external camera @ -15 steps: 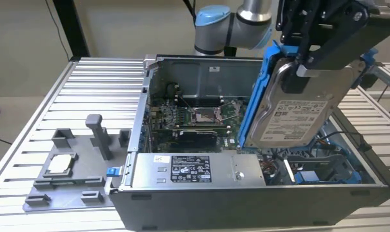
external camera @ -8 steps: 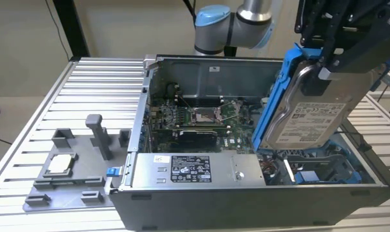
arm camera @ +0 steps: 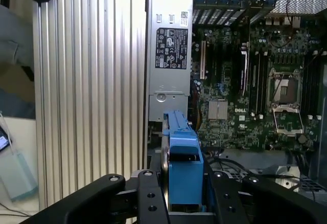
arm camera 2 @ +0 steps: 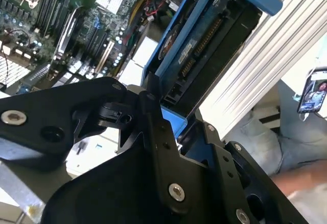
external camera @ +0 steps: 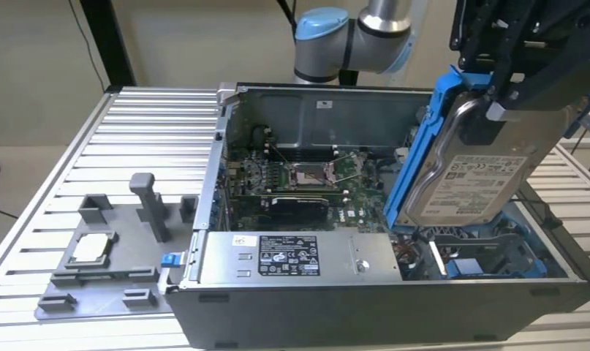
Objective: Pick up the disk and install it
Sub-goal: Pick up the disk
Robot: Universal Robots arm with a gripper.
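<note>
Half done: your fingers (arm camera: 149,196) pinch the disk (external camera: 475,175), tilted over the drive bay (external camera: 480,257) at 4 o'clock in the exterior view; it isn't seated yet.

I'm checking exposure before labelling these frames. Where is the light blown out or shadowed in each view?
Exterior view: even light, the open computer case shaded inside, a soft sheen on the disk. Second wrist view: the ribbed table washes out near white, the gripper dark against it. First wrist view: the silver power supply is brightly lit.
</note>
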